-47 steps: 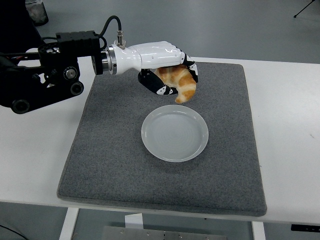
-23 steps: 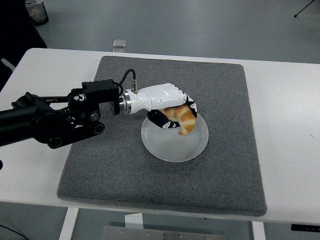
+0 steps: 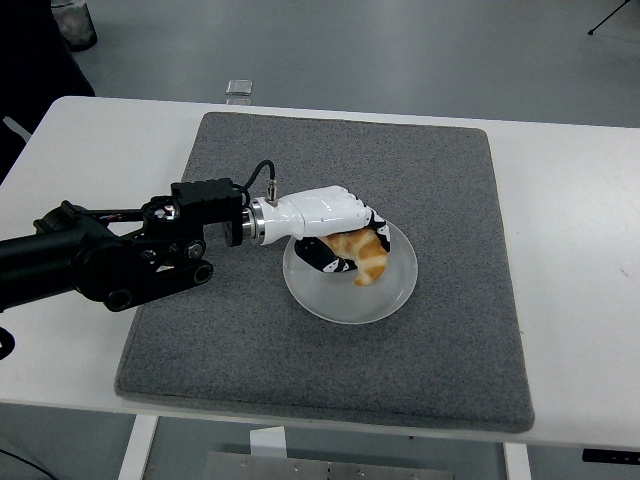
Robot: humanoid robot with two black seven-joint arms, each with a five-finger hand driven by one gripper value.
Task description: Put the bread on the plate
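A white table (image 3: pixel 570 220) carried a large grey felt mat (image 3: pixel 330 380), and a round pale glass plate (image 3: pixel 390 298) sat near the middle of that mat. The robot's left arm, black with a cable at the wrist, reached in from the left edge and ended in a white five-fingered left hand (image 3: pixel 325 225) with black finger pads. That hand was low over the left part of the plate, its fingers curled around a golden-brown croissant-shaped piece of bread (image 3: pixel 362 252). The bread was over the plate, inside its rim, with one tapered end pointing down toward the plate's surface; whether it touched the plate could not be told. A small clear object (image 3: pixel 238 88) showed just beyond the table's far edge.
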